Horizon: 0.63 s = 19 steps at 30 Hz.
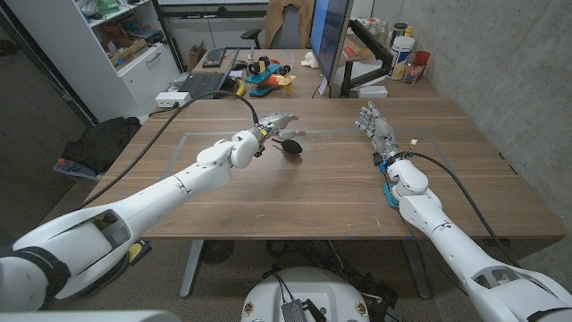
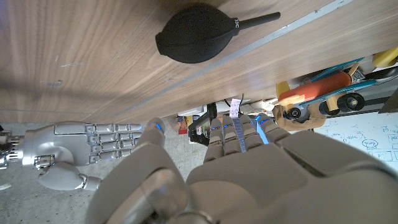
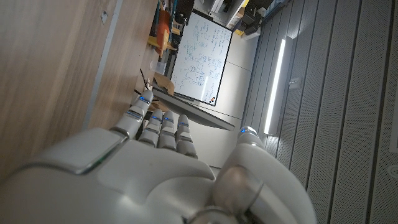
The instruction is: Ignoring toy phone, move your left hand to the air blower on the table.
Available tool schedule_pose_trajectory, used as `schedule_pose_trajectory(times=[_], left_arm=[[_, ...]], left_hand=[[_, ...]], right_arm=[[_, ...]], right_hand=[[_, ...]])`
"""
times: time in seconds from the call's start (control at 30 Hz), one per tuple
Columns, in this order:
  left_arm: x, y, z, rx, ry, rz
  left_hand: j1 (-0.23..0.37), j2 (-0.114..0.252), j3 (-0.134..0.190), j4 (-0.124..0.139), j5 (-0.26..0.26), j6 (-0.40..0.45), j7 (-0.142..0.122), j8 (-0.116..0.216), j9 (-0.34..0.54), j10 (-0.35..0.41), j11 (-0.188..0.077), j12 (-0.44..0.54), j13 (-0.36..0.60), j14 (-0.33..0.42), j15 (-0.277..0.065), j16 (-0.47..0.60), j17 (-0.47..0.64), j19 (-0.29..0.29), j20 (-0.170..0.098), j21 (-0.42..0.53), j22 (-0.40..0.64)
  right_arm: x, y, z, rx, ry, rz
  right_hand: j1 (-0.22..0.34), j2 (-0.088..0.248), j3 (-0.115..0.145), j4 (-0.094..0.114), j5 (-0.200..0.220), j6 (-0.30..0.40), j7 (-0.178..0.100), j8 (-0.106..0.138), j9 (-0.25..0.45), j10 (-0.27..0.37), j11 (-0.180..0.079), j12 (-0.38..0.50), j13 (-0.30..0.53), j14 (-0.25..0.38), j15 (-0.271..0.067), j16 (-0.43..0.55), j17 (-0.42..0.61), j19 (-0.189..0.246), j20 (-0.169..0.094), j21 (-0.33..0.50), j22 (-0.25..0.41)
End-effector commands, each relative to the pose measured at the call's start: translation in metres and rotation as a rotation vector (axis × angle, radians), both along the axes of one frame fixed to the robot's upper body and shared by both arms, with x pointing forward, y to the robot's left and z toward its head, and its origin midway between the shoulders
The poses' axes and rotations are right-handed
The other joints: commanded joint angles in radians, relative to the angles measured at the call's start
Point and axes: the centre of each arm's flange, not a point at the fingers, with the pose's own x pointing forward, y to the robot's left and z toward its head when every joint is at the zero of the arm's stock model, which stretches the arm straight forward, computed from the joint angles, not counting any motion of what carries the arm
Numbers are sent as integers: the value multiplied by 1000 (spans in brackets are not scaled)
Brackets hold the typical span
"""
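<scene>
One step fills this moment: your left hand (image 1: pixel 275 122) reaches for the air blower (image 1: pixel 291 146), fingers spread, holding nothing. In the head view the blower lies just above frame centre, just below the hand's fingertips, seemingly untouched. You likely need only a short drop onto its bulb. Your right hand (image 1: pixel 375 127) stands open at centre right.

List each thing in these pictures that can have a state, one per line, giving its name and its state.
Left hand: open, fingers apart, above the air blower, holding nothing.
Right hand: open, fingers extended, holding nothing.
Air blower: black, lying on its side on the table, ungripped.
Toy phone: not identifiable in these pictures.
</scene>
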Motion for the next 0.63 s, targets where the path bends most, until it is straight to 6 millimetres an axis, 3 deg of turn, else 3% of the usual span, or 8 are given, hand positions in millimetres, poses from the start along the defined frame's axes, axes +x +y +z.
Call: schedule_pose_trajectory(times=[0.03,0.63], left_arm=[[3,-3,-7,30,15,13],[9,-1,-10,37,24,14]], left_hand=[[12,2,2,-7,1,9,1,3,5,9,-3,3,4,7,1,1,3,1,1,-1,4],[14,1,0,-9,0,18,-1,2,5,12,-11,0,5,9,-4,-2,3,2,-3,-2,4]], right_arm=[[0,1,-1,4,-2,3],[4,4,1,-3,4,2]], right_hand=[[-9,4,-4,-3,3,7,-2,0,2,3,1,-2,5,4,3,5,2,-1,7,-1,2],[-7,6,-3,-7,3,8,-2,0,2,4,3,-3,6,6,3,4,1,-1,9,-1,1]])
